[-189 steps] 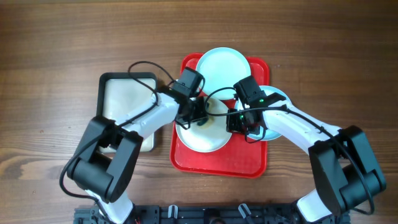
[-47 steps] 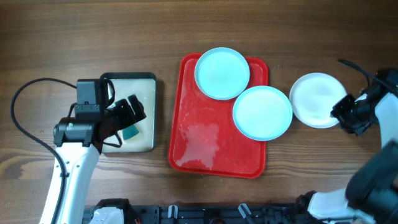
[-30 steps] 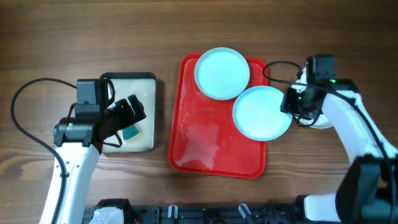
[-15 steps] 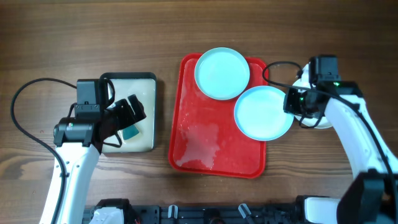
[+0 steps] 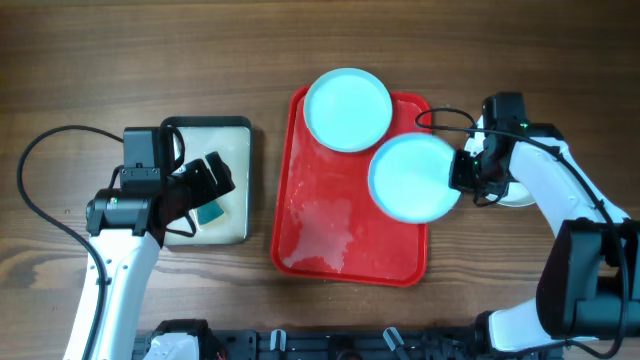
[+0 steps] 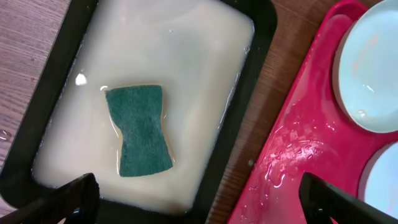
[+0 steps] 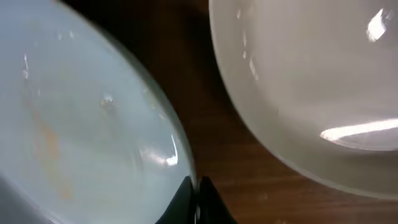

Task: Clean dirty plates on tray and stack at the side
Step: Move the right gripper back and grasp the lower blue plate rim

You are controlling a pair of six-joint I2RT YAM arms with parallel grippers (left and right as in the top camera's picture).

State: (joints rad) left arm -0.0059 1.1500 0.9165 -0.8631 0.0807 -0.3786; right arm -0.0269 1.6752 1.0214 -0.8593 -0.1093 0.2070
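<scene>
The red tray [image 5: 340, 225] lies mid-table, wet. One pale blue plate [image 5: 347, 109] sits at its far end, overhanging the rim. A second pale blue plate [image 5: 413, 178] rests on the tray's right edge, with a faint orange smear [image 7: 50, 149]. My right gripper [image 5: 463, 172] is shut on this plate's right rim, its fingers [image 7: 198, 200] pinching the edge. The white plate [image 7: 311, 81] lies on the wood just right of it, mostly under my right arm [image 5: 517, 197]. My left gripper [image 5: 205, 185] hangs open over the black-rimmed tray, holding nothing.
The black-rimmed tray [image 6: 252, 87] left of the red tray [image 6: 298, 155] holds milky water and a green sponge [image 6: 138, 129]. My left arm's cable loops above the wood at the left [image 5: 40, 170]. Bare wood lies at the far side and far right.
My right gripper has closed on the nearer blue plate's rim. That plate has slid a little left and the far blue plate has shifted left and away. The left arm has risen and its gripper has opened.
</scene>
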